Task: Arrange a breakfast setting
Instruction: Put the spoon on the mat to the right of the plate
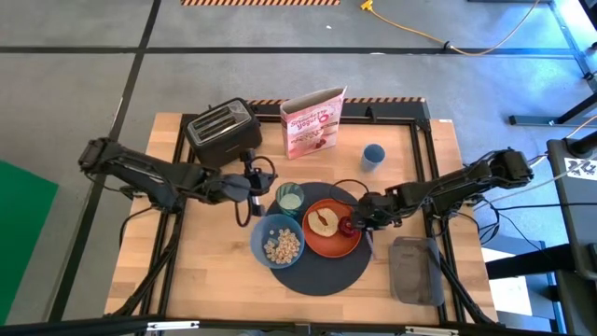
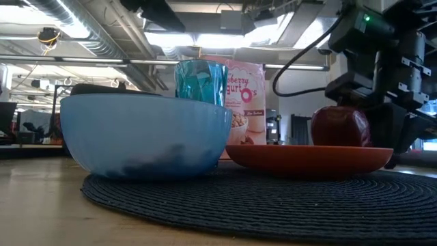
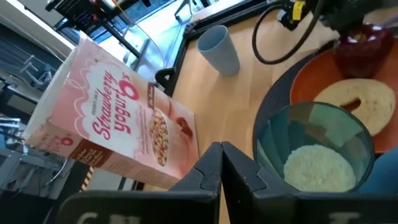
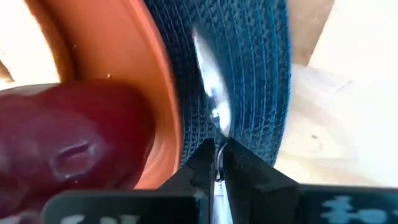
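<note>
Bowl (image 1: 280,245) and plate (image 1: 328,233) sit side by side on the mat (image 1: 326,273); apple (image 1: 347,225) and toast (image 1: 325,220) on plate; glass (image 1: 290,199) behind bowl.

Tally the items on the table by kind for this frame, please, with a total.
Mats: 1, dark-grey mat
Dishes: 2, blue bowl, orange plate
Drinkware: 2, pale-green glass, blue cup
Food: 2, toast slice, red apple
Cutlery: 1, spoon
Toaster: 1
Cereal box: 1
Grey plastic bin: 1
Total: 11
</note>
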